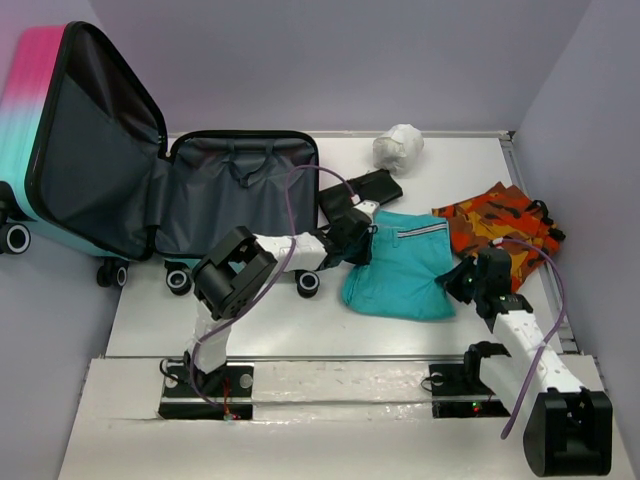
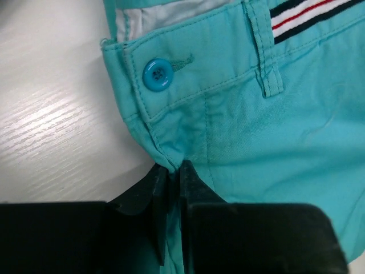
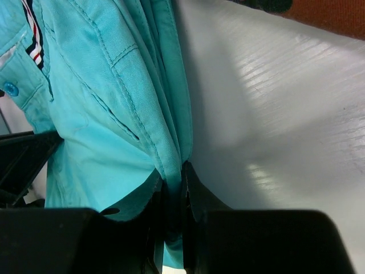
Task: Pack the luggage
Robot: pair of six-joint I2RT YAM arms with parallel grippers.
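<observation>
While the luggage (image 1: 230,205) sits wide open at the far left of the table (image 1: 140,320), one half lies flat showing its black lining. The other half stands up by the left wall, its shell fading pink to teal. Wheels poke out along the near edge.

Just in front of it, the left arm reaches forward and rightward with its elbow humped up and its wrist low. The left gripper (image 2: 173,171) is clamped on the waistband edge of the teal shorts (image 1: 400,265), below the button (image 2: 157,74). The right arm stretches low, forward and a bit left. The right gripper (image 3: 174,174) is pinched tight on a fold at the opposite edge of the shorts, which lie on the table between the two.

Further out are an orange patterned cloth (image 1: 495,225) on the right, a black item (image 1: 365,187) at the shorts' far edge and a white bundle (image 1: 398,148) near the back.
</observation>
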